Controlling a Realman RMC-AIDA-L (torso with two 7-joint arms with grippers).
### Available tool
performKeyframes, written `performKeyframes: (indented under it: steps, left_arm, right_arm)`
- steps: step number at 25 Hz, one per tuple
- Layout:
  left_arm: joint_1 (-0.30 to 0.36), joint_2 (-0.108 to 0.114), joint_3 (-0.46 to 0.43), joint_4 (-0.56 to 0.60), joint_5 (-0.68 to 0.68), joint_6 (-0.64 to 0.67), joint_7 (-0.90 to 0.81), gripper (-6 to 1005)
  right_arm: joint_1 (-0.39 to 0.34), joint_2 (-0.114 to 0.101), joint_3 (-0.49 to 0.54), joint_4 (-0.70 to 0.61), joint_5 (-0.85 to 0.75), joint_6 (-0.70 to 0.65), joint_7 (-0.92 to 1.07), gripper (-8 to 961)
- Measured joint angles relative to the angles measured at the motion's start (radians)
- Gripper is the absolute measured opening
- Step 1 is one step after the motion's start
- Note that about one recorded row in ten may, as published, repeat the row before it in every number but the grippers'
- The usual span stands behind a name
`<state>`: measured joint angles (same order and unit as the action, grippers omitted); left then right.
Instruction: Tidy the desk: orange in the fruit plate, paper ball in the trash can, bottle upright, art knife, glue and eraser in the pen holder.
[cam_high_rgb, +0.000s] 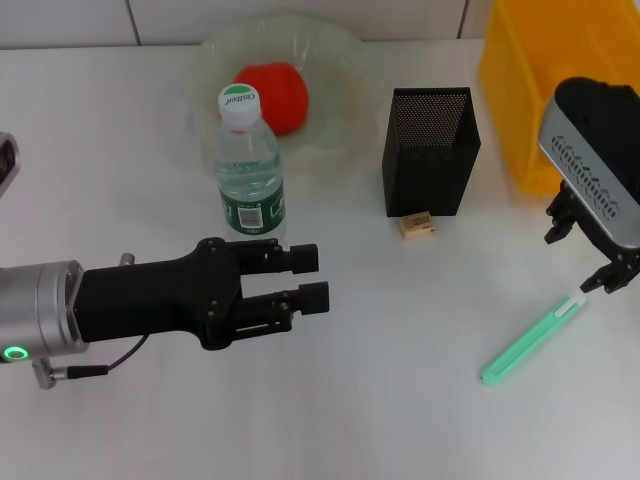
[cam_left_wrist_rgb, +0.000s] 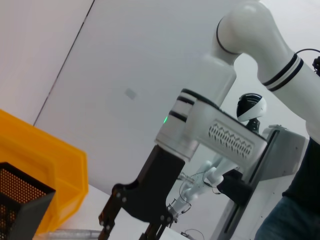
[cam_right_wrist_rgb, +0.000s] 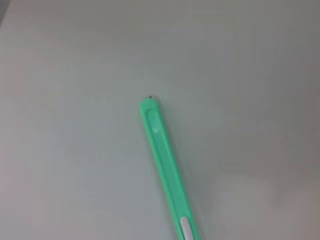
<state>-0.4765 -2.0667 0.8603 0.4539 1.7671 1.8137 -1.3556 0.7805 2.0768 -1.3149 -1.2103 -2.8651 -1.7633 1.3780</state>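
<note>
The orange (cam_high_rgb: 272, 95) lies in the pale green fruit plate (cam_high_rgb: 340, 60) at the back. In front of the plate the bottle (cam_high_rgb: 248, 165) stands upright. My left gripper (cam_high_rgb: 310, 277) hovers open just in front of the bottle, holding nothing. The tan eraser (cam_high_rgb: 416, 226) lies on the table against the front of the black mesh pen holder (cam_high_rgb: 430, 150). The green art knife (cam_high_rgb: 530, 345) (cam_right_wrist_rgb: 167, 165) lies flat at the front right. My right gripper (cam_high_rgb: 583, 255) (cam_left_wrist_rgb: 132, 227) hangs open just above the knife's white end. The paper ball and the glue are out of view.
The yellow trash can (cam_high_rgb: 555, 90) (cam_left_wrist_rgb: 45, 170) stands at the back right, beside the pen holder (cam_left_wrist_rgb: 20, 200). White tabletop stretches across the front between the two arms.
</note>
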Motion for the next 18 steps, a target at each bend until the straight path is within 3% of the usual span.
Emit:
performKeyframes:
  steps: [18]
  left_arm:
    - [0.014, 0.001, -0.037, -0.003, -0.011, -0.029, 0.004, 530]
  right_arm:
    - [0.004, 0.005, -0.061, 0.149, -0.002, 0.085, -0.108, 609]
